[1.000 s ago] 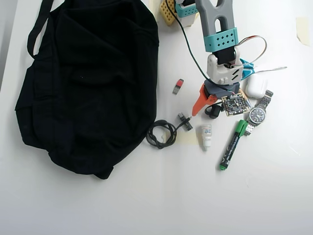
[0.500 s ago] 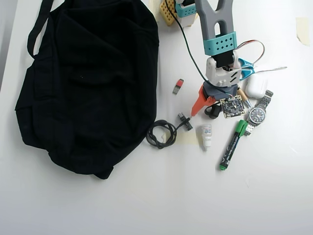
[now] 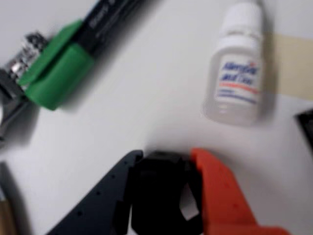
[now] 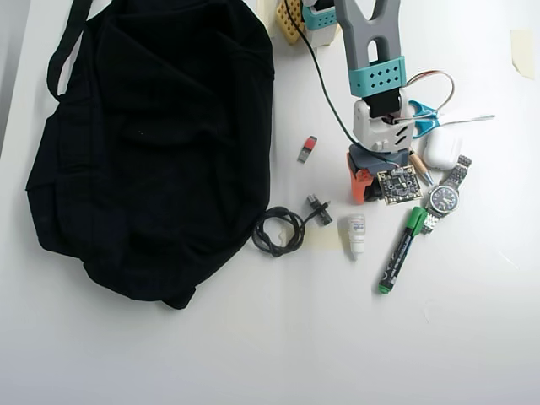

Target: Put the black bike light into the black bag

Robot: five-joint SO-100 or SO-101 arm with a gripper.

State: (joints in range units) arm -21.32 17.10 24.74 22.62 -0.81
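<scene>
In the wrist view the black bike light (image 3: 159, 196) is a small black lump wedged between the dark finger and the orange finger of my gripper (image 3: 166, 156), which is shut on it just above the white table. From overhead, my gripper (image 4: 364, 192) stands right of the table's middle and covers the light. The black bag (image 4: 152, 143) lies slumped across the left half of the table, well to the left of the gripper, with its strap (image 4: 67, 42) at the top left.
Just below the gripper lie a white dropper bottle (image 4: 357, 234) and a green marker (image 4: 401, 251). To its right are a watch (image 4: 443, 200), a white earbud case (image 4: 441, 150) and scissors (image 4: 439, 118). A coiled cable (image 4: 278, 230) and a red-and-black stick (image 4: 307, 148) lie between gripper and bag.
The orange finger, spread out to the left a second ago, has swung in and shut on the bike light. The arm has shifted slightly left.
</scene>
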